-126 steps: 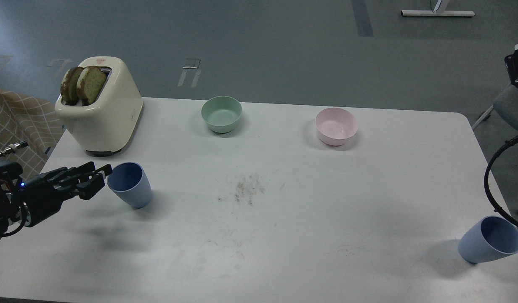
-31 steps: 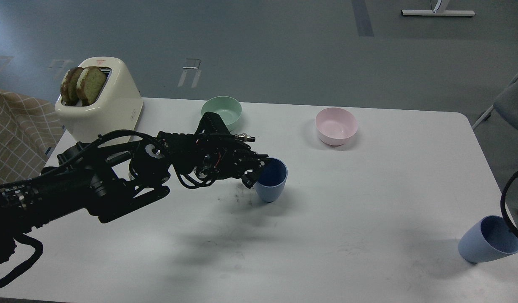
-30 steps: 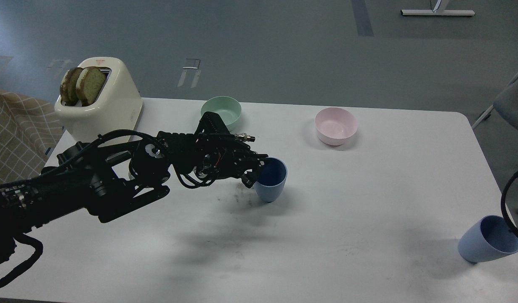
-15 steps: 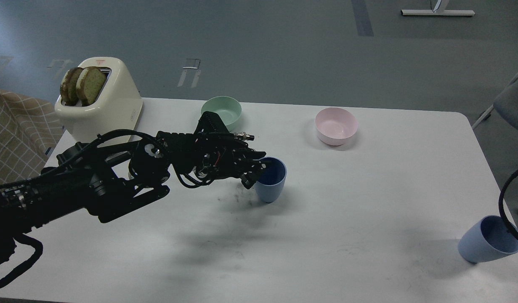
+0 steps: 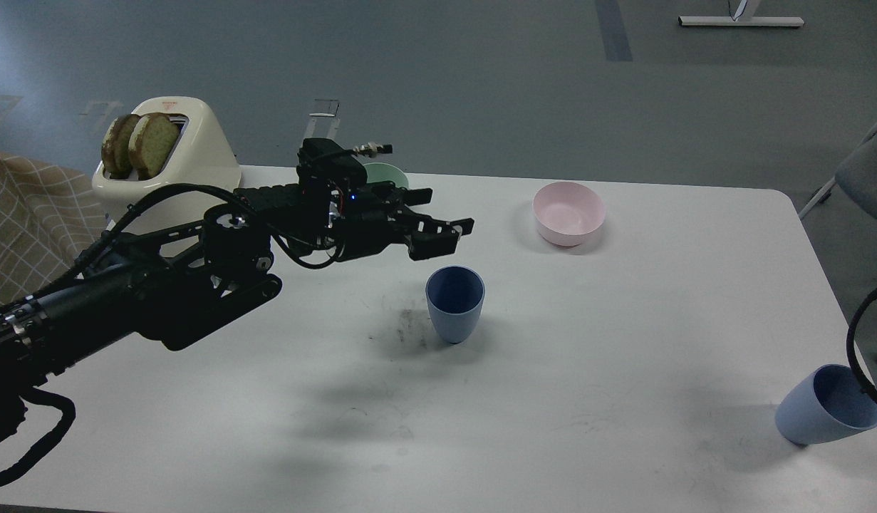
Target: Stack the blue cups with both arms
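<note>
**Left pincer above the middle cup, second cup at the right edge**

The left arm [image 5: 160, 299] reaches from the left edge of the desk [image 5: 623, 342] toward its middle. Its pincer [image 5: 445, 231] hangs in the air, over the desk and just behind the rim of one blue cup [image 5: 454, 303]. The fingers [image 5: 458, 226] are spread apart and nothing is between them; they do not touch the cup.

This cup stands upright near the middle of the desk, with its mouth up. Some dark smudges [image 5: 406, 324] are on the desk surface just to its left.

The second blue cup [image 5: 826, 405] is well apart from the first, at the right edge of the desk near the front right corner. It also stands upright, with its mouth up. A black cable loop [image 5: 860, 338] is seen beside it at the picture border. The right pincer is not in the picture.

Along the far edge stands a pink bowl [image 5: 568, 213]. A green bowl [image 5: 385, 172] is mostly hidden behind the left arm. A cream toaster [image 5: 189, 160] with two slices of bread [image 5: 139, 142] stands at the far left corner.
</note>
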### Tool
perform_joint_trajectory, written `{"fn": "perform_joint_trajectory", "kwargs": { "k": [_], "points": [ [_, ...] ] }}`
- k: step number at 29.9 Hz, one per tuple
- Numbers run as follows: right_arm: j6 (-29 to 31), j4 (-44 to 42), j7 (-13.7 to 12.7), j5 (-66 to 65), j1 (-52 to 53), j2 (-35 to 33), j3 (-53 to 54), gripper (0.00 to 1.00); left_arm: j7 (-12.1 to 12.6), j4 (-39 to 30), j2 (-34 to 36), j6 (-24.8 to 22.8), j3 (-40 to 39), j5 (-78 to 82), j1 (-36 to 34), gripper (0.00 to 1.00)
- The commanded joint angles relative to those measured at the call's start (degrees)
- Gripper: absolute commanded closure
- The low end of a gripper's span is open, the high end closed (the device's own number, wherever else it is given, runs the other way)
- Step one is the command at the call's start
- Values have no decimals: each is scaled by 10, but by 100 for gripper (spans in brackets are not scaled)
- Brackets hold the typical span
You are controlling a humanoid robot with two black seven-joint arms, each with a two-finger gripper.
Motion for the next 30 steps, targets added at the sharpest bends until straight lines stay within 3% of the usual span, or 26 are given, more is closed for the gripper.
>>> {"fn": "perform_joint_trajectory", "kwargs": {
  "k": [1, 7, 13, 21, 30],
  "points": [
    [0, -2, 0, 0, -1, -3, 19, 0, -2, 3, 10, 8, -104, -188, 1, 3],
    [0, 20, -1, -3, -14, -27, 11, 0, -2, 21, 83, 3, -231, -485, 22, 3],
    [0, 54, -4, -21, -21, -60, 7, 0, -2, 56, 126, 1, -347, -670, 82, 3],
    [0, 143, -4, -181, -66, -99, 5, 0, 2, 83, 115, -33, -464, -775, 192, 3],
    [0, 249, -3, -370, -143, -216, 8, 0, 0, 76, 87, -34, -469, -802, 236, 3]
  ]
}}
